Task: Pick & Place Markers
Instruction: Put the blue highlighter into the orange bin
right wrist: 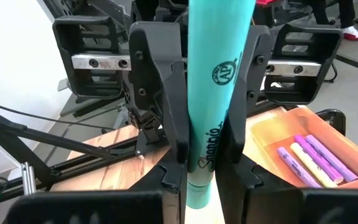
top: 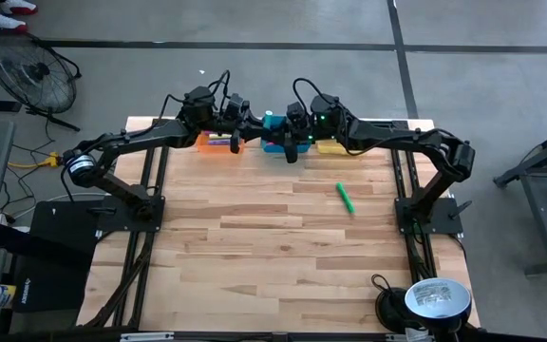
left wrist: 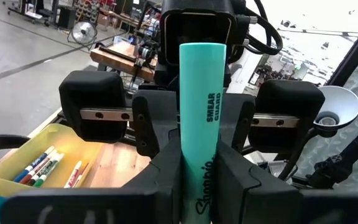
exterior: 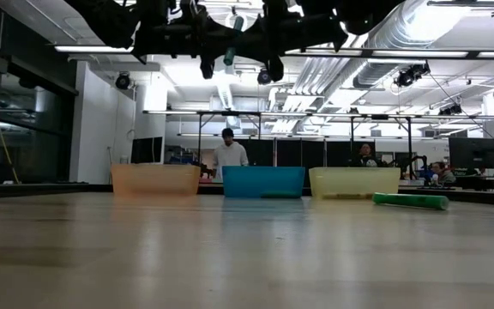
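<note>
Right now you have both pincers meeting above the blue bin (top: 275, 144) at the far edge of the bench (top: 254, 237). Your left pincer (left wrist: 194, 180) and right pincer (right wrist: 197, 165) are each pinching the same teal marker (left wrist: 202, 112), held between them in the air. A green marker (top: 346, 198) lies alone on the bench, well apart from the bins

The floor (top: 501, 85) around the table is grey concrete with dark seams. A black standing fan (top: 34, 74) stands on it beyond the table's far left corner. In the low view, long ceiling lights (exterior: 101, 49) and silver ducts (exterior: 418, 26) hang above, and people (exterior: 228, 153) sit at far desks.
</note>
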Tool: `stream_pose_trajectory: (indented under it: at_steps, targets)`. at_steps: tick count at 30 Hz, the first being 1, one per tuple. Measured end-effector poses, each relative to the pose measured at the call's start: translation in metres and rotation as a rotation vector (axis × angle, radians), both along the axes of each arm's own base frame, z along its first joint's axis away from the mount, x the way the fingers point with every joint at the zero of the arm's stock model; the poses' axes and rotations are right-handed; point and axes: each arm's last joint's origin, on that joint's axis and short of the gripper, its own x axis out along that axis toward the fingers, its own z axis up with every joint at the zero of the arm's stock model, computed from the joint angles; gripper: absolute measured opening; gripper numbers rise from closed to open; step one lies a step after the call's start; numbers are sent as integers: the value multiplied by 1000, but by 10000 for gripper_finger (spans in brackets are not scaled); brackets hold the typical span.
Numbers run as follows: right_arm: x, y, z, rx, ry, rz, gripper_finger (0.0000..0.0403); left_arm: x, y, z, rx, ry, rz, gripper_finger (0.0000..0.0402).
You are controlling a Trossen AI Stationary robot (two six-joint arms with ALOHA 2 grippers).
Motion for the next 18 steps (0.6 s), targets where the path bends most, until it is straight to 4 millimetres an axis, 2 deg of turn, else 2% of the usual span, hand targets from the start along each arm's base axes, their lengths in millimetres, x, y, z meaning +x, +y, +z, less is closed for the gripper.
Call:
stream_pose_trajectory:
  at_steps: [12,18]
  targets:
    - [0,1,-1,4,13,-1,54,0,0,0,-1,-1,5,56]
    - [-1,-2,-2,29,20,-15,170,0,0,1,-4,-7,6,56]
